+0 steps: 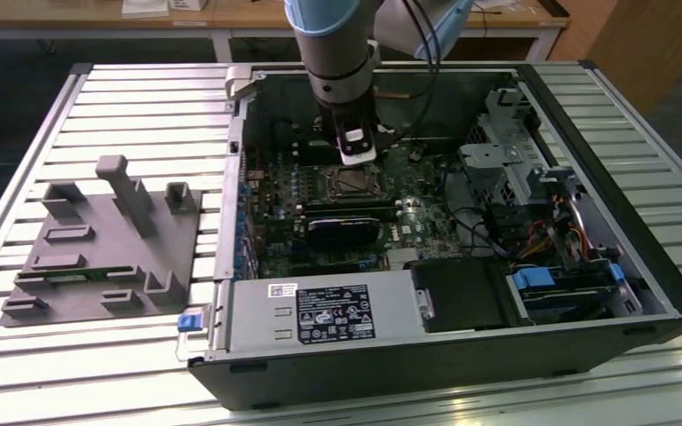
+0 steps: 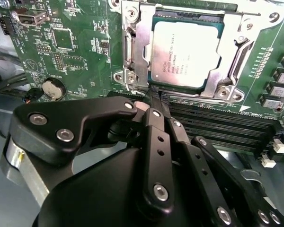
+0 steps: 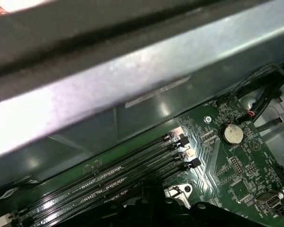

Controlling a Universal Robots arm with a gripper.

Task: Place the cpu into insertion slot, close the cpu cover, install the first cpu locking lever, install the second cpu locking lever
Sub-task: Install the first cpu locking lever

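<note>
Start at the exterior view's left: the grey fixture plate (image 1: 104,240) lies on the table, at 9 o'clock from the open computer case (image 1: 673,302). Moving right into the case, the gripper (image 1: 357,146) hangs just at 12 o'clock of the insertion slot (image 1: 347,182).

In the second wrist view the cpu (image 2: 184,47) already lies flat in that slot, its silvery-grey top square and level. The cpu cover (image 2: 142,52) is down around it, a thin silver frame with the chip showing through its opening. So you are, by my reading, on the locking levers.

The gripper's fingers (image 2: 154,113) are pressed together, with the tip close against the socket's edge, beside the long memory slots (image 2: 217,127). Whether it touches a lever, I cannot tell. This step calls for a fine, steady press on a thin wire lever (image 2: 239,54).
</note>
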